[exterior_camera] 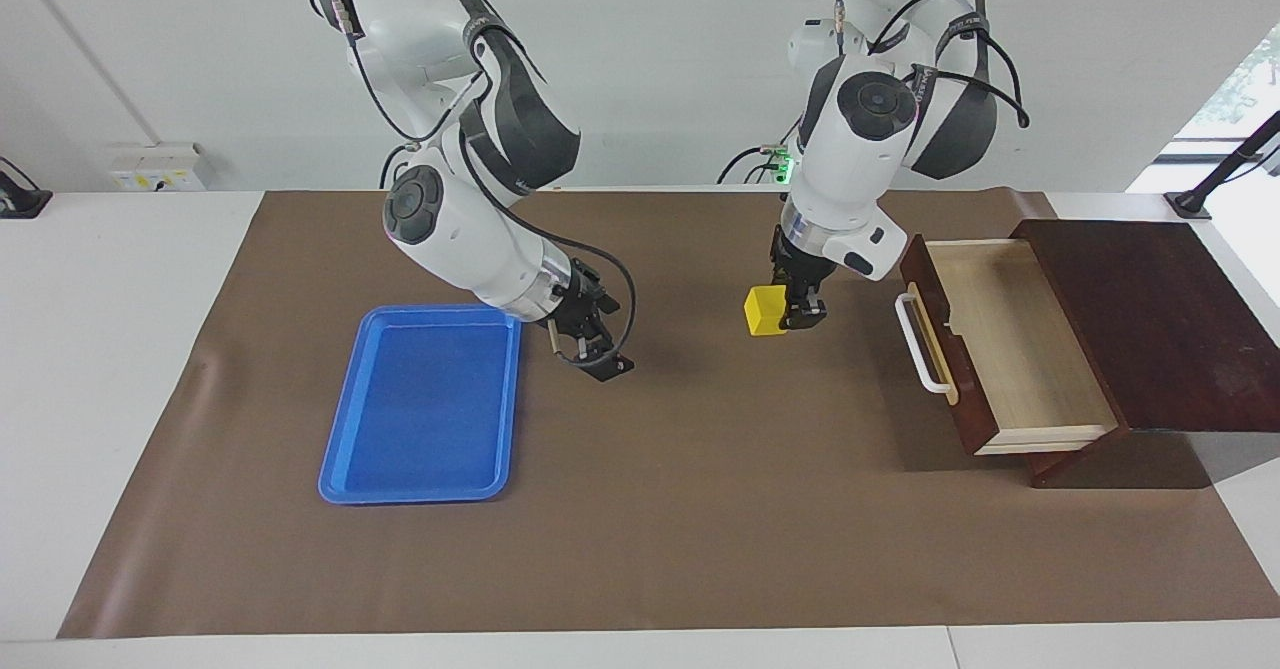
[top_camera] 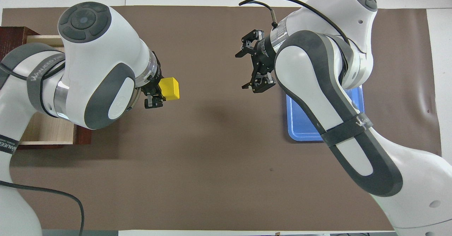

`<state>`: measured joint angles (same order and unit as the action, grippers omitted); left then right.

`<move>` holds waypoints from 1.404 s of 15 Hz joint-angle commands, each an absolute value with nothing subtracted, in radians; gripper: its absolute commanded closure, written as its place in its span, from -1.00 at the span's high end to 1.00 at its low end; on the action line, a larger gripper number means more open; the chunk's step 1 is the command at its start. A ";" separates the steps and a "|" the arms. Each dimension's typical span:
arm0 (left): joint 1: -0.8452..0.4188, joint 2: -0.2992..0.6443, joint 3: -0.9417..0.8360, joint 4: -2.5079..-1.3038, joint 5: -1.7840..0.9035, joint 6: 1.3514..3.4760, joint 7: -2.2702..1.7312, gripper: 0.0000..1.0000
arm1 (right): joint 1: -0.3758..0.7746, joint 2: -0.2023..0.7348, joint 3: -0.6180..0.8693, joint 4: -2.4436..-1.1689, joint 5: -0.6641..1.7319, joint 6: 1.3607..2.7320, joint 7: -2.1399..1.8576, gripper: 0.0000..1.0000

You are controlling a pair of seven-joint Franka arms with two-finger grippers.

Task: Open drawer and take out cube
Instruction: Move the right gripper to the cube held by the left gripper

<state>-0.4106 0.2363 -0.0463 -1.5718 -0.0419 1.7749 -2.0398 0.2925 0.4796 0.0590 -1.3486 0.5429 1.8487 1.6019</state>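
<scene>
Now | left tool (exterior_camera: 785, 311) grips cube (exterior_camera: 765, 310) | right tool (exterior_camera: 590, 349) wide | drawer (top_camera: 42, 132) half-hidden

On my left arm's dark band (top_camera: 42, 74) I read white lettering that looks like "WANKEED", though the letters are hard to be sure of. My right arm's dark band (top_camera: 363, 122) carries a similar white mark, too foreshortened to read. I can read nothing else.

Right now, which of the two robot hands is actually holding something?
The left gripper, over the brown mat beside the open drawer, is shut on the yellow cube. The right gripper, over the mat beside the blue tray, is open and holds nothing.
</scene>
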 commanded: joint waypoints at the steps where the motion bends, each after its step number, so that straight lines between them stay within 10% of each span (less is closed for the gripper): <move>1: -0.411 0.239 -0.044 -1.559 -0.048 1.781 -2.056 -1.00 | 0.313 0.456 0.060 -1.394 0.528 1.859 1.611 0.92; 21: -0.414 0.236 -0.044 -1.585 -0.044 1.845 -2.118 -1.00 | 0.499 0.575 0.057 -1.227 0.491 1.941 1.821 0.86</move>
<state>-0.4105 0.2378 -0.0458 -1.5729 -0.0418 1.8258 -2.1018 0.4903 0.5094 0.0594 -1.3244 0.5210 1.9465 1.7795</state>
